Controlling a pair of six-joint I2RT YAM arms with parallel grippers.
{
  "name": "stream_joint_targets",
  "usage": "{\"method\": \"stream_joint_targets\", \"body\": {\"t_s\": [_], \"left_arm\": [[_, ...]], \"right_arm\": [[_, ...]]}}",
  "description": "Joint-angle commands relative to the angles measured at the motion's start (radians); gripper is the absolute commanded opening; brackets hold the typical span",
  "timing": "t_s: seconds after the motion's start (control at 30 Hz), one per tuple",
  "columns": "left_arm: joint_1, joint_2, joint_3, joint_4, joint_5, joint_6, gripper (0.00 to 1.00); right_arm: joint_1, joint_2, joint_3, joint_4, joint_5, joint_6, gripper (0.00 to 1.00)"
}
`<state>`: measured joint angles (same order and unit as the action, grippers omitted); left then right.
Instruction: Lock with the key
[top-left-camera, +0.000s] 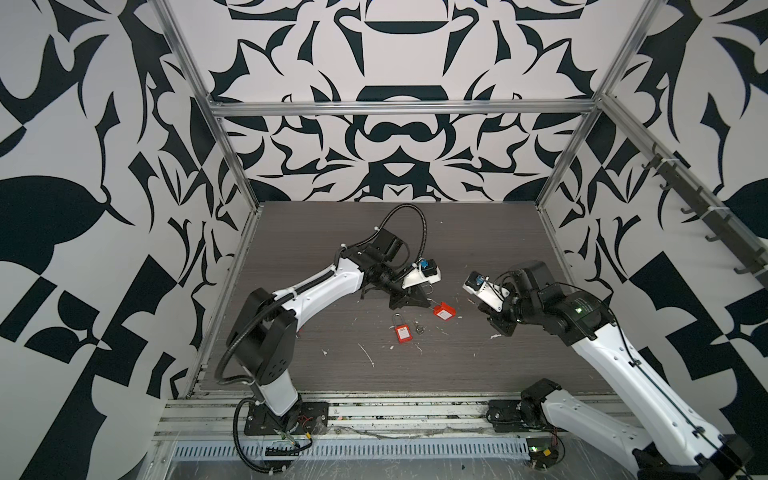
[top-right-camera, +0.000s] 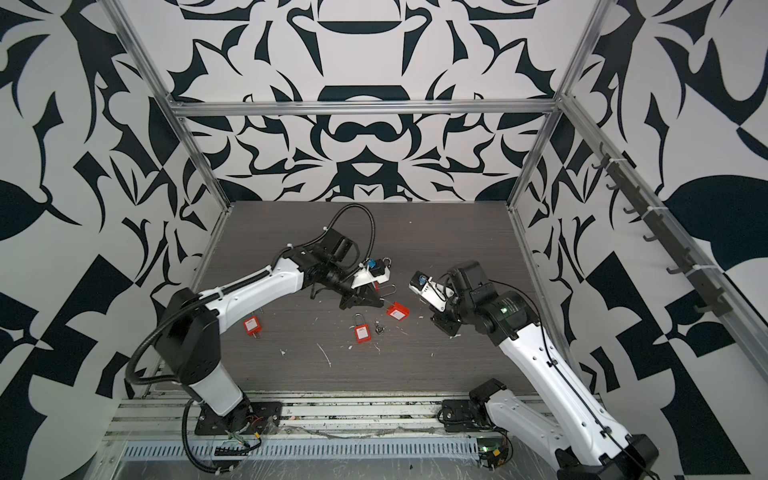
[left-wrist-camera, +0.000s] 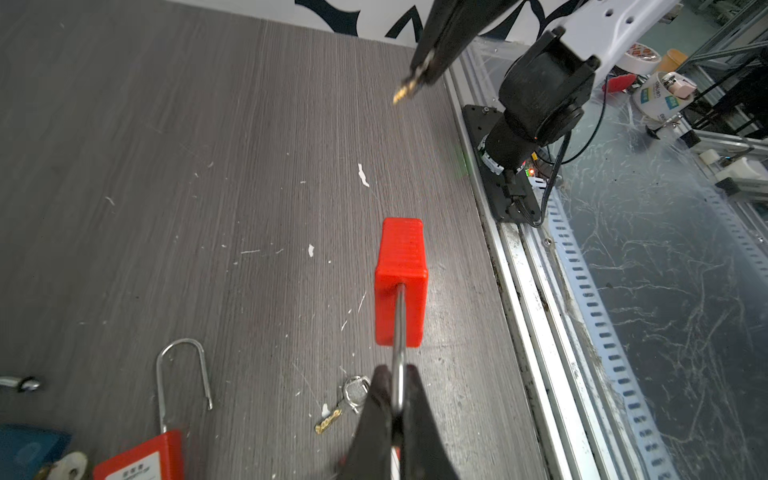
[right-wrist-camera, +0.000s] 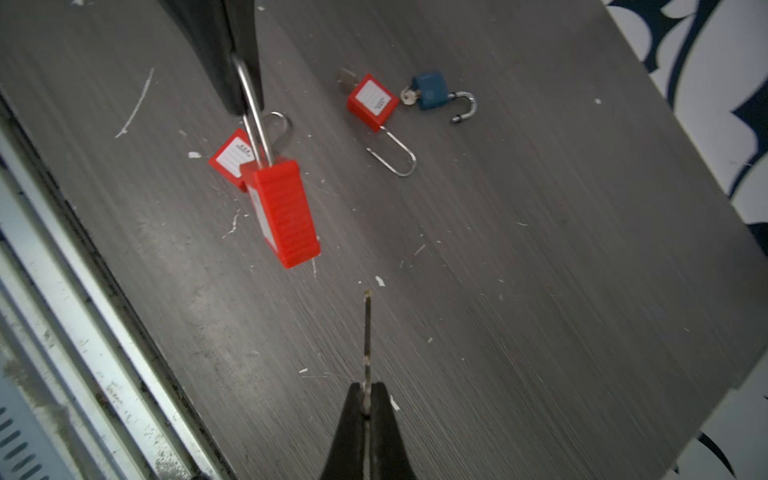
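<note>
Nearest, the right gripper (right-wrist-camera: 365, 390) is clamped tight on a key (right-wrist-camera: 367, 332), whose tip points at the red padlock (right-wrist-camera: 286, 212) but stays apart from it. The left gripper (left-wrist-camera: 398, 374) pinches that padlock's shackle (left-wrist-camera: 400, 328). Farther back on the table (right-wrist-camera: 540, 249) lie another red padlock (right-wrist-camera: 372, 102) and a blue padlock (right-wrist-camera: 432, 91), both with shackles open

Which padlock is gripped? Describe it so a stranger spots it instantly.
At the middle of the grey table, find the left gripper. Its shut jaws pinch the steel shackle of a red padlock. The other padlocks lie loose; only this one is held.
</note>
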<state>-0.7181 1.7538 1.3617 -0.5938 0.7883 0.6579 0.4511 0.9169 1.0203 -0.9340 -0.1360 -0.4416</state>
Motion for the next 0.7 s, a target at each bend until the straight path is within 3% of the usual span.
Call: {"method": "stream_joint_targets", "body": {"t_s": [0.0, 0.13, 0.67], "left_arm": [[-0.004, 0.077, 0.097, -0.194, 0.013, 0.03, 0.0], [-0.021, 0.182, 0.192, -0.3, -0.011, 0.044, 0.0], [-0.056, 0.46, 0.452, -0.512, -0.143, 0.062, 0.0]], "right_arm": [[-0.004, 0.016, 0.065, 0.019, 0.072, 0.146, 0.0], [-0.004, 0.019, 0.063, 0.004, 0.104, 0.201, 0.0], [-0.003, 0.046, 0.026, 0.014, 0.058, 0.339, 0.0]]}}
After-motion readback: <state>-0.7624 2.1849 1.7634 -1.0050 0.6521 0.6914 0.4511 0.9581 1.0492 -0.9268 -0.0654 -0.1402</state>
